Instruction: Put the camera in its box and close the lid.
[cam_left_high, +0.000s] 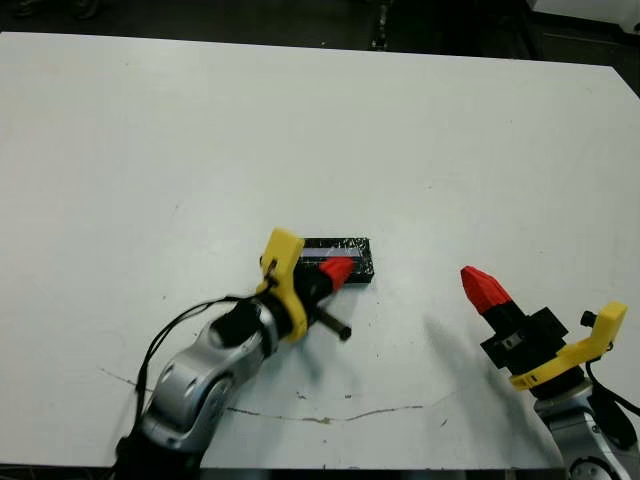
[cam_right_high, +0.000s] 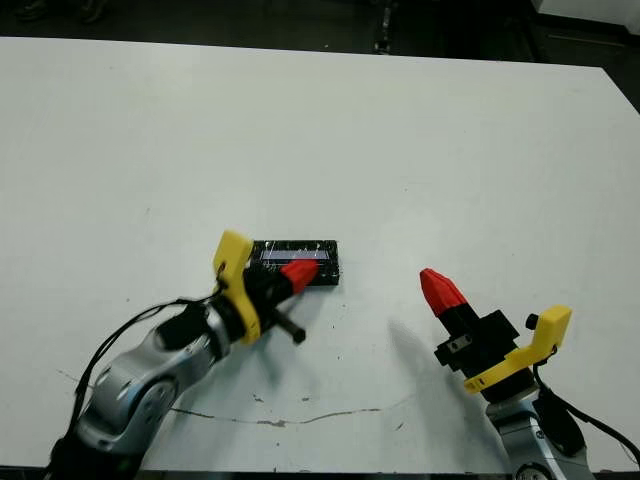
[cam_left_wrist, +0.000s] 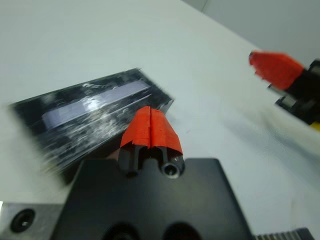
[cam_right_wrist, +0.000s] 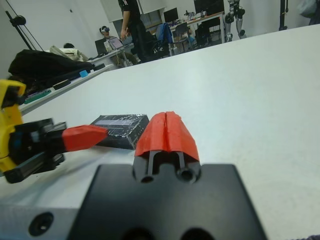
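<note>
The lid (cam_left_high: 345, 250), a glossy black plate with a pale reflected stripe, lies flat as the top of a low black block at the table's middle front. The box and the camera are hidden. My left gripper (cam_left_high: 338, 270) is shut with nothing between its red tips, which sit over the lid's near edge (cam_left_wrist: 95, 107); I cannot tell whether they touch it. My right gripper (cam_left_high: 484, 288) is also shut and empty. It hovers well to the right of the lid, apart from it. The right wrist view shows the lid (cam_right_wrist: 120, 129) beyond the left gripper's red tip.
A thin dark crack line (cam_left_high: 320, 415) runs across the white table (cam_left_high: 300, 130) near its front edge. A black cable (cam_left_high: 175, 325) loops beside my left arm. Beyond the far edge, the right wrist view shows a standing person (cam_right_wrist: 132, 22), desks and a black bag (cam_right_wrist: 50, 65).
</note>
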